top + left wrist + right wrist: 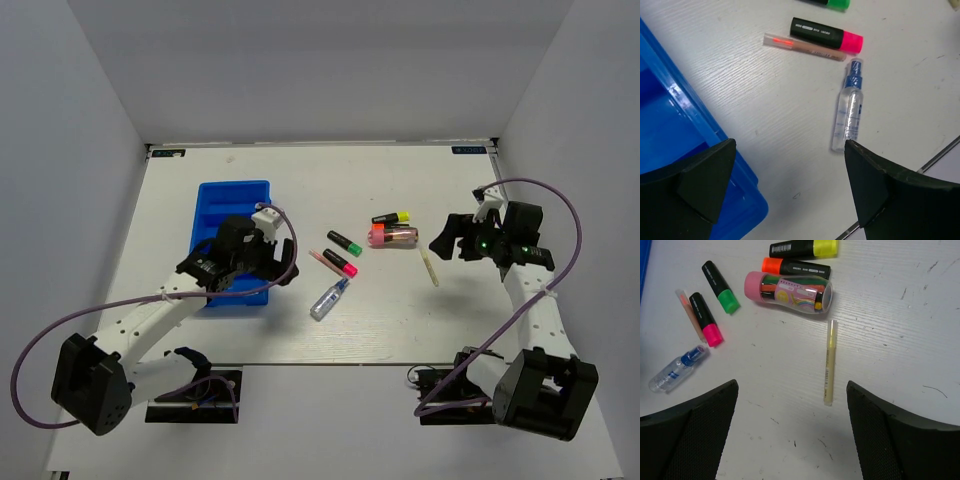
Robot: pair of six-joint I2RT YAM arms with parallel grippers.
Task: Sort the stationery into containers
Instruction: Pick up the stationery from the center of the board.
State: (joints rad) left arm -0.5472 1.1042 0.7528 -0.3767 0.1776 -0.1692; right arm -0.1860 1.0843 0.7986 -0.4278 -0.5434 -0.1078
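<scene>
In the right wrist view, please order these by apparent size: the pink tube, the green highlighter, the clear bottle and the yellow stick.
1. pink tube, the bulkiest.
2. yellow stick, about as long but far thinner.
3. green highlighter and clear bottle: too alike to rank.

A scuffed white table [400, 325] between pale walls [60, 150].
</scene>
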